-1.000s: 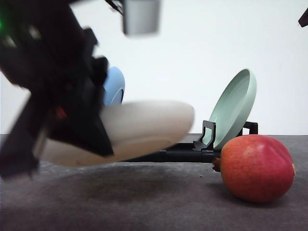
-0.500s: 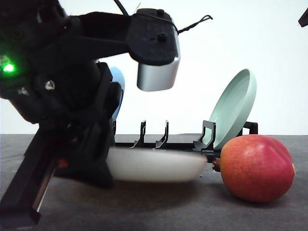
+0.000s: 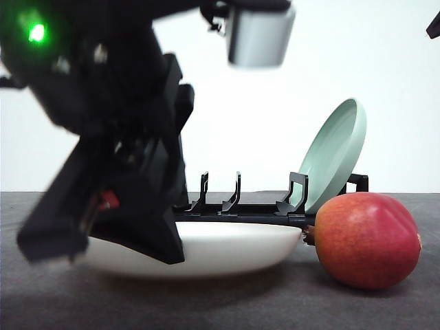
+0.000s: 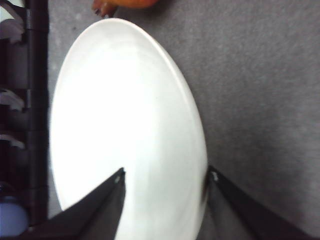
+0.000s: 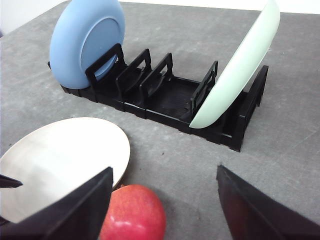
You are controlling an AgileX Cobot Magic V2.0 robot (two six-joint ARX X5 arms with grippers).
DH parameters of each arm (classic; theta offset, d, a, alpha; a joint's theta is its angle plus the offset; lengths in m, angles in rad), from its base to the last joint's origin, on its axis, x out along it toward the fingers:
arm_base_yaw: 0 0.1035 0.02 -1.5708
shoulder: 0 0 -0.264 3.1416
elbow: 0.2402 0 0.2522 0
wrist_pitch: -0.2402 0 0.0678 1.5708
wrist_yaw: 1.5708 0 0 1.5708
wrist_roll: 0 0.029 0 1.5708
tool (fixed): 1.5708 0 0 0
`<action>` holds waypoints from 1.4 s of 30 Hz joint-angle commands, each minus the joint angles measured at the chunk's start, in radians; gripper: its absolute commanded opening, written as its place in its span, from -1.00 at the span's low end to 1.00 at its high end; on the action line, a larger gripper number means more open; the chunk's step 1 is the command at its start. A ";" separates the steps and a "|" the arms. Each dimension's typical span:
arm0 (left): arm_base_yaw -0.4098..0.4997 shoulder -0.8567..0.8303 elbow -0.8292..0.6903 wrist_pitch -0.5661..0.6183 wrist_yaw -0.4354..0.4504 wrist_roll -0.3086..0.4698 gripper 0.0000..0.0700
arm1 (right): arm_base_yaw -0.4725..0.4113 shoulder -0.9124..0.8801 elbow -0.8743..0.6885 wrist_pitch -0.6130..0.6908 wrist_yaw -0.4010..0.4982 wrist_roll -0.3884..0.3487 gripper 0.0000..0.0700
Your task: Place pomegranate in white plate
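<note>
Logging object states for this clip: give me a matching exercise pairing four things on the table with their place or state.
Column 1:
1. white plate
2. pomegranate
3. blue plate
4. pale green plate

Column 2:
A. leaning in one end slot of the black rack
B. flat on the table, left gripper at its rim
C. on the table beside the white plate
D. standing at the rack's other end

Pairs: 1-B, 2-C, 3-D, 4-A

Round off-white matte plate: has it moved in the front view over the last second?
Yes. The off-white matte plate came down from tilted in front of the black rack to flat on the grey table.
</note>
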 commanded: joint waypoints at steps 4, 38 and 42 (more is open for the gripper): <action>0.005 -0.026 0.086 -0.137 0.108 -0.127 0.13 | 0.003 0.002 0.014 0.009 0.001 -0.004 0.18; 1.063 -0.680 -0.014 -0.093 0.720 -0.484 0.13 | 0.004 0.002 0.014 -0.038 -0.040 0.052 0.18; 1.114 -0.744 -0.128 -0.034 0.720 -0.515 0.13 | 0.005 0.003 0.014 -0.054 -0.075 0.057 0.18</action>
